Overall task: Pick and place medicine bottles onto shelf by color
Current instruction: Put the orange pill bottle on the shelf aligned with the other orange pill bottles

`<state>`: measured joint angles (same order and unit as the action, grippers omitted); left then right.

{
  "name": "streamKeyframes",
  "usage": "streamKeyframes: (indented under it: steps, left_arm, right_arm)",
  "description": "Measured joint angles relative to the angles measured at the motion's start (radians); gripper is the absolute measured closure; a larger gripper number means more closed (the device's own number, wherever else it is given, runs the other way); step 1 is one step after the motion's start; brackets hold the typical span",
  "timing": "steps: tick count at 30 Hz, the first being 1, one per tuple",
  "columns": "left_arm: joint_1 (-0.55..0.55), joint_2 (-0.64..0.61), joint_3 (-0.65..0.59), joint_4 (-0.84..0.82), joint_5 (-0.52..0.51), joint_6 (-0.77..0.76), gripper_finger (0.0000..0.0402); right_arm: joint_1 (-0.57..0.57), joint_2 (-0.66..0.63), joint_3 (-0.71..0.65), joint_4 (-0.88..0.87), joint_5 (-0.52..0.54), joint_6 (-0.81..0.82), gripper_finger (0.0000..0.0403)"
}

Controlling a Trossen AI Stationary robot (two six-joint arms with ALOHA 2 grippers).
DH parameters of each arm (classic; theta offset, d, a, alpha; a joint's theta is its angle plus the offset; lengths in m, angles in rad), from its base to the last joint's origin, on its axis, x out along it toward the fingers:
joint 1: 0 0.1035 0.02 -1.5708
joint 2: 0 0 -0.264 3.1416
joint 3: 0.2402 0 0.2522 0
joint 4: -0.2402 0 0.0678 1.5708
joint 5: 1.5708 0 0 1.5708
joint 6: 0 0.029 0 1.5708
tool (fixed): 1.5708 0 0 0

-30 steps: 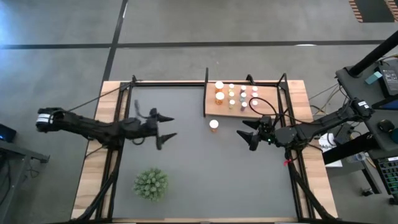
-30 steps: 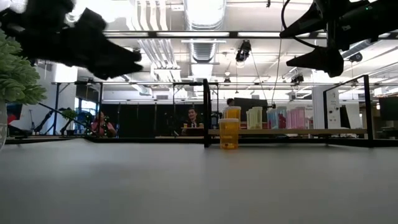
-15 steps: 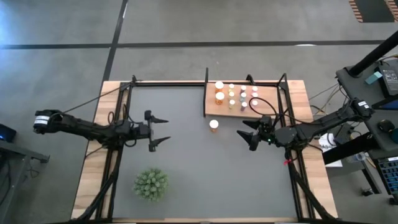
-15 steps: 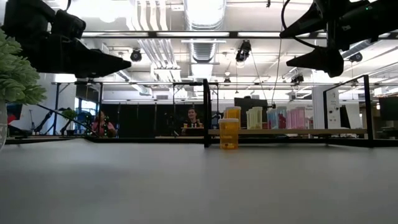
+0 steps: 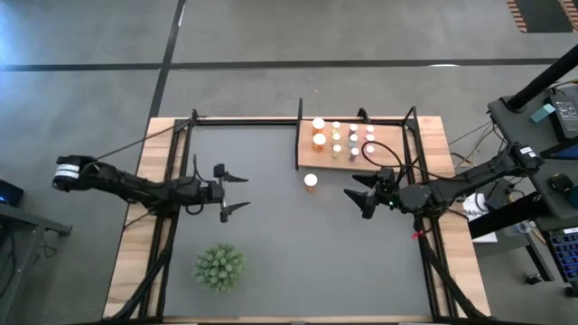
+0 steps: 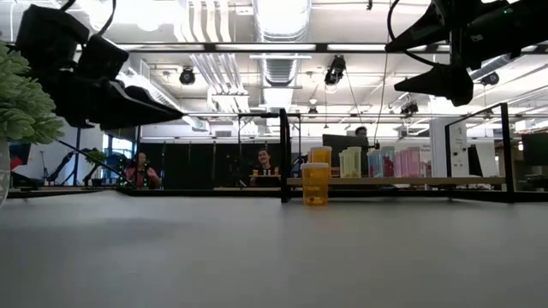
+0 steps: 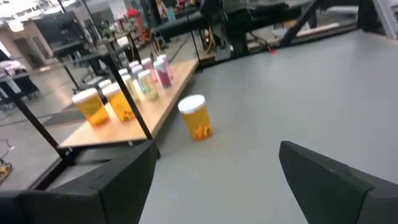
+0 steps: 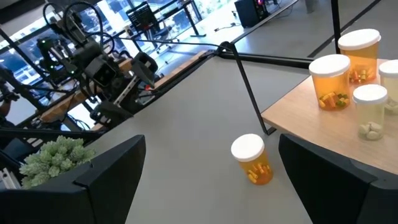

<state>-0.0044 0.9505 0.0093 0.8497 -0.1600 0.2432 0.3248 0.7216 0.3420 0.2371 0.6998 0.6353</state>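
One orange medicine bottle [image 5: 311,181] with a white cap stands upright on its base on the grey mat, just in front of the shelf [image 5: 388,155]. It also shows in the wrist views [image 7: 196,117] [image 8: 252,159]. Several more bottles [image 5: 336,137] stand on the light-wood shelf board. My left gripper [image 5: 242,191] hangs open above the mat's left half and points level toward the lone bottle. My right gripper [image 5: 354,193] hangs open just to the right of that bottle, above the mat. Neither has anything between its fingers.
A green spiky plant [image 5: 219,267] stands near the mat's front left. Thin black frame posts [image 5: 300,135] edge the shelf and the table. The grey mat [image 5: 298,253] lies bare between the lone bottle and the near edge. People sit in the room beyond the table.
My left gripper has sunk toward the mat and rolled about its own pointing line, staying open. My right gripper and the lone bottle have kept still.
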Motion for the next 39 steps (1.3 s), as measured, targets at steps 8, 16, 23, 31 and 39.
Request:
streamKeyframes:
  steps: [8,16,23,31,39]
  left_arm:
    - [0.0,0.107,0.0,0.002,-0.002,0.0,0.0079]
    - [0.0,0.153,-0.003,-0.049,-0.002,0.0,0.0079]
    - [0.0,-0.104,-0.003,-0.191,-0.002,0.0,0.0079]
    - [0.0,-0.417,-0.003,-0.205,-0.002,0.0,0.0079]
    - [0.0,-0.648,-0.003,-0.205,-0.002,0.0,0.0079]
  right_arm:
    - [0.0,0.0,0.0,0.0,0.0,0.0,0.0044]
    - [0.0,0.0,0.0,0.0,0.0,0.0,0.0044]
    - [0.0,0.0,0.0,0.002,0.0,0.0,0.0044]
    - [0.0,0.0,0.005,0.007,0.0,0.0,0.0044]
    - [0.0,0.0,0.011,0.008,0.0,-0.009,0.0044]
